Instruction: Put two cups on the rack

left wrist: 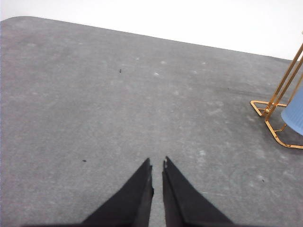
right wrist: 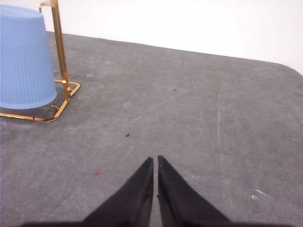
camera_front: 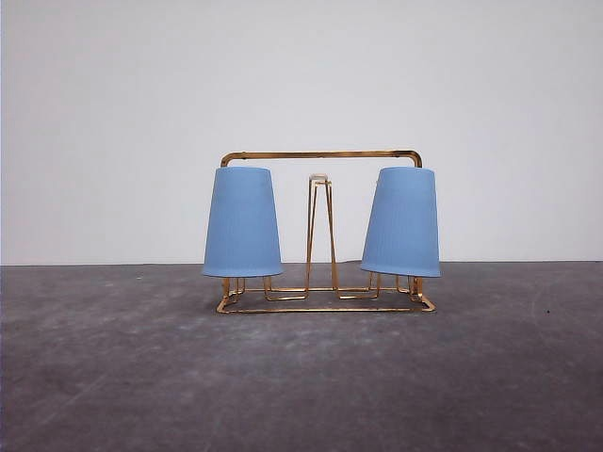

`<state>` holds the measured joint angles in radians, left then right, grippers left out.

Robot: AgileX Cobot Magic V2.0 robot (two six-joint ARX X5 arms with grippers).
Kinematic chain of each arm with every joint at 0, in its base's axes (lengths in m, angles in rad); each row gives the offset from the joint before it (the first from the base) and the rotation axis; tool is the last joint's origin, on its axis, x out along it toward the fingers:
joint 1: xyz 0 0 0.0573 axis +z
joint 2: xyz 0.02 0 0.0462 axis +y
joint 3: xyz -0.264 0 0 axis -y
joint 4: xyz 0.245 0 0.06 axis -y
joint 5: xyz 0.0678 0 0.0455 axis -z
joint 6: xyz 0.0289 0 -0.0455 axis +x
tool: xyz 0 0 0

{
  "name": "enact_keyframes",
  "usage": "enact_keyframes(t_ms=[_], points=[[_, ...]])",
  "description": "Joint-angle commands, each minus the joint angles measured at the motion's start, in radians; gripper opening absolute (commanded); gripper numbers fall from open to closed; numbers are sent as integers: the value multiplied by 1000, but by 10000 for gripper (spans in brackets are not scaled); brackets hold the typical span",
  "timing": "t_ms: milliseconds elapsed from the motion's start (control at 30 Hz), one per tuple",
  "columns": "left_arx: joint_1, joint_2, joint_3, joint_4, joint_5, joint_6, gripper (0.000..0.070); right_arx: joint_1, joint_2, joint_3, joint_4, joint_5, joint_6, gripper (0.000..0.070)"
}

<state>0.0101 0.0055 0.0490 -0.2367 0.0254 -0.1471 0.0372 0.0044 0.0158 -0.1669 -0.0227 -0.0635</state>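
Standing at mid-bench on the grey bench: the gold wire rack, arched frame upright, flat base down. Hanging upside down on its prongs, rims lowest: two light blue ribbed cups, the left cup at the rack's left end, the right cup at its right end, the left one nearly upright and the right one leaning slightly outward at the top, well apart, with a bare white-tipped prong loop between them. Seen from the left wrist: left hand pressed nearly shut, only a thin slit between the black fingers, holding nothing, hovering over bare bench, with a rack corner and a sliver of blue rim off to one side. Seen from the right wrist: right hand likewise closed to a slit and empty, above bare bench, apart from the rack end and its inverted cup.
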Motion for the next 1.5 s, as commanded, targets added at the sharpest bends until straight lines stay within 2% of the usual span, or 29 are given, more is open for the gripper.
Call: enact_keyframes(t_ms=[0, 1467], points=[[1, -1, -14, -9, 0, 0, 22, -1, -1, -4, 14, 0, 3, 15], [1, -1, -14, -9, 0, 0, 23, -1, -1, -4, 14, 0, 3, 15]])
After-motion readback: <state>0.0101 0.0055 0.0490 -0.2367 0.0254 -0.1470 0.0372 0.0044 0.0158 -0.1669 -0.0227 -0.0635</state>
